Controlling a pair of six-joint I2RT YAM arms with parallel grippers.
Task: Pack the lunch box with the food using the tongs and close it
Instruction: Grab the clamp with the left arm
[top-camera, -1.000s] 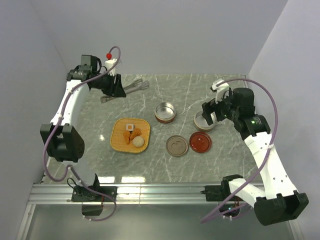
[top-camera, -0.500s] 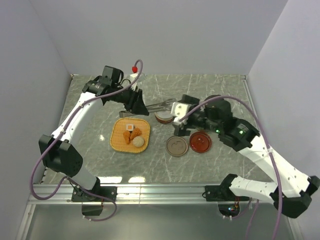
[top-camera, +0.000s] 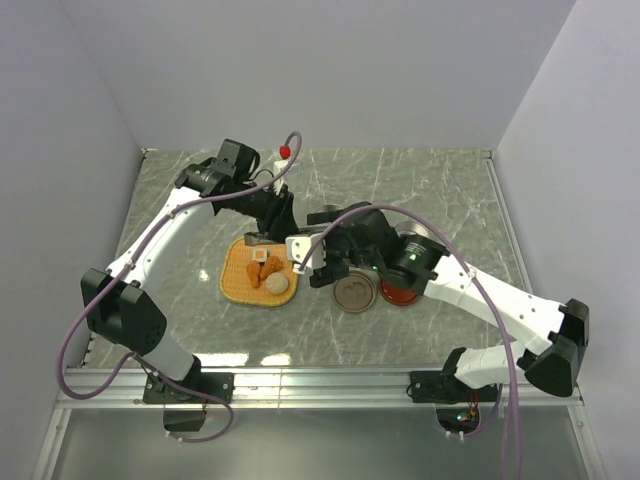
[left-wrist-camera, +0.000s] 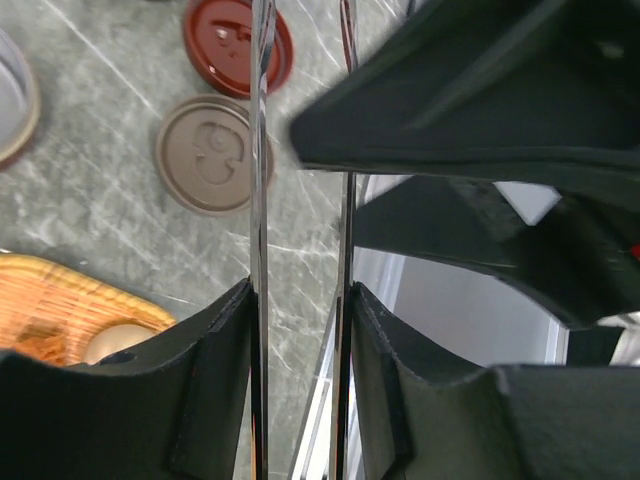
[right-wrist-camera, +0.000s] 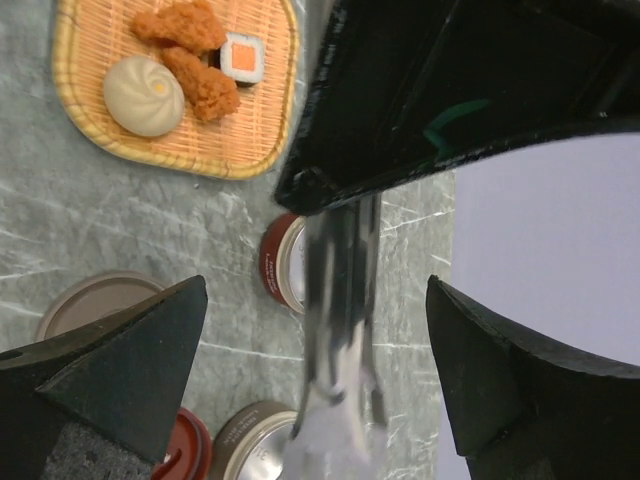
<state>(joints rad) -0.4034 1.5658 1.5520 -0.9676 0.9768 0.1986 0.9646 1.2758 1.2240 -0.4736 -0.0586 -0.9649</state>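
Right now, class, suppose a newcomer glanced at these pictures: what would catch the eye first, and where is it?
First, the two arms meeting over the middle of the table: the left gripper pinches the silver tongs, and the right gripper sits wide open, fingers either side of them. Then the bright orange tray of food just beside them, near two round lids.

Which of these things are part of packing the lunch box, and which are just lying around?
For the job: tongs, food, round tins, brown lid, red lid.
Just lying there: woven tray, only holding the food.
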